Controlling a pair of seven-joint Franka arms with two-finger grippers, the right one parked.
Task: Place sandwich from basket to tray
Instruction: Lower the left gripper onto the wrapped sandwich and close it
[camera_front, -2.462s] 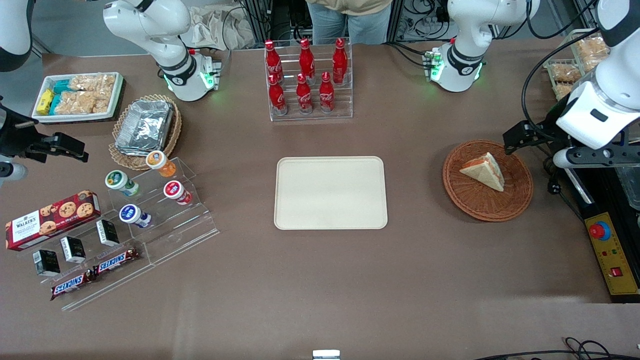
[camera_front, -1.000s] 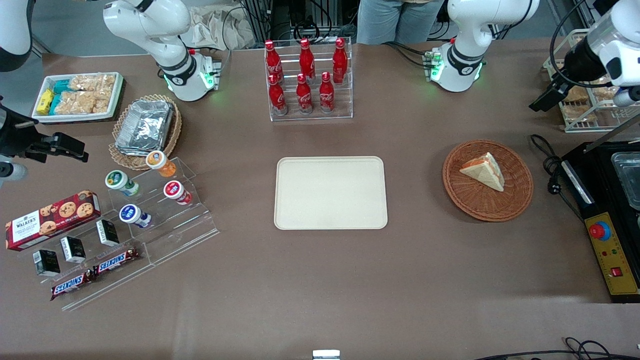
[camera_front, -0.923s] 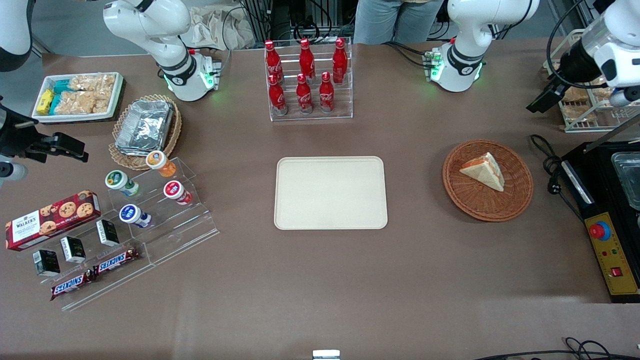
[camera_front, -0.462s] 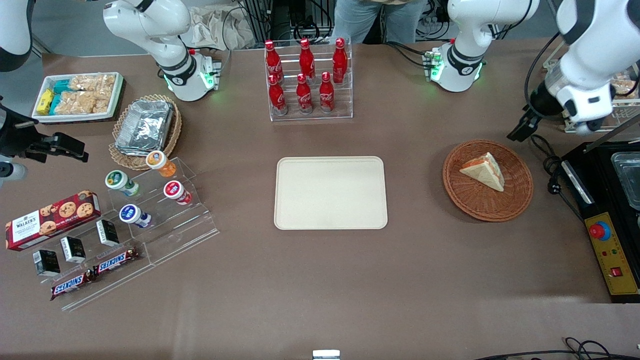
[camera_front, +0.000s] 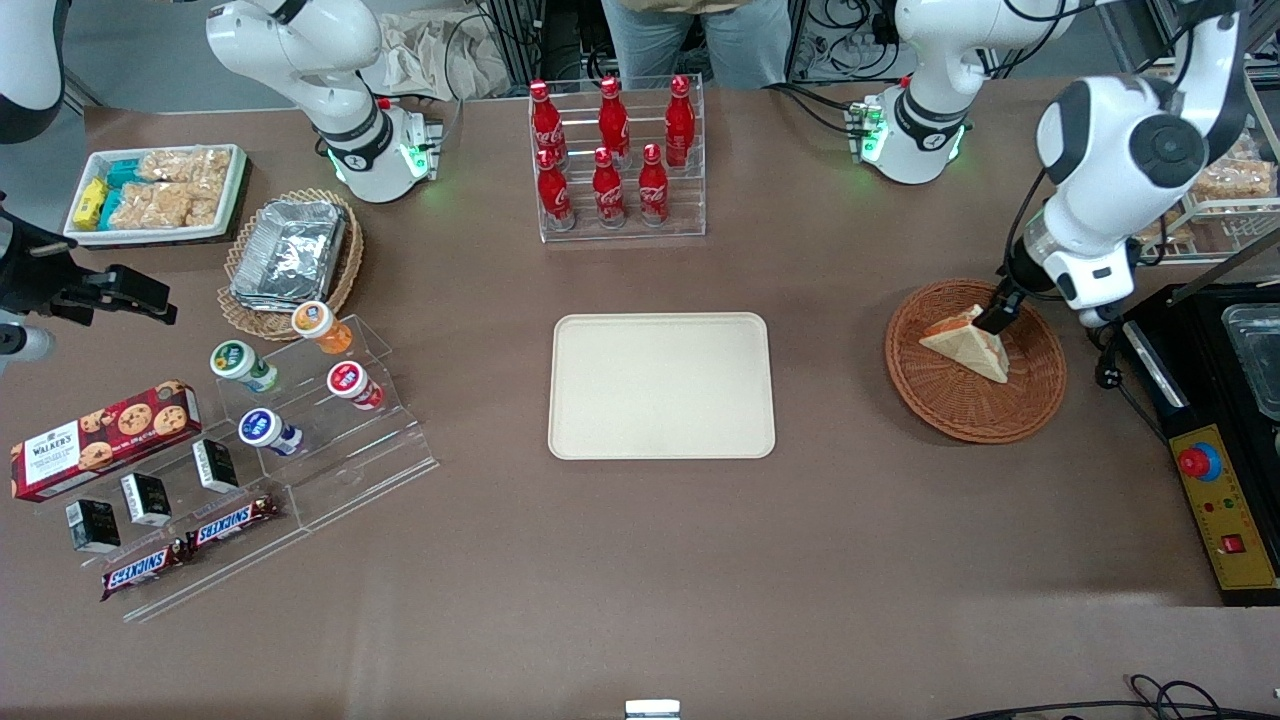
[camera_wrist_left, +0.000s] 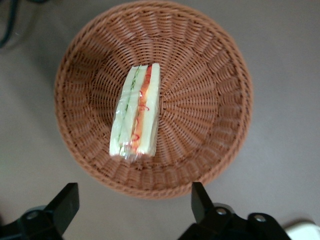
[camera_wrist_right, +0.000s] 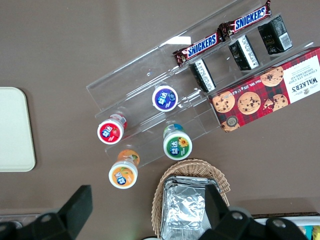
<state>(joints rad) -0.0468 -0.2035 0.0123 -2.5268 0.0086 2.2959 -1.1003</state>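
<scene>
We see the left gripper now swung in above the wicker basket; fingers spread wide | wrapped sandwich untouched, tray at its nine o'clock; descent is next.

Legible text: "SNICKERS" on two chocolate bars on the acrylic display stand; "WALKER'S" and "CHOCOLATE CHIP" on the red cookie box; white Coca-Cola script on red bottles. Yogurt cup lids carry unreadable print. The gripper bears no lettering.

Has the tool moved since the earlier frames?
Yes. The tool, open, has come in from the table's edge and now hangs over the basket, above the sandwich.
</scene>
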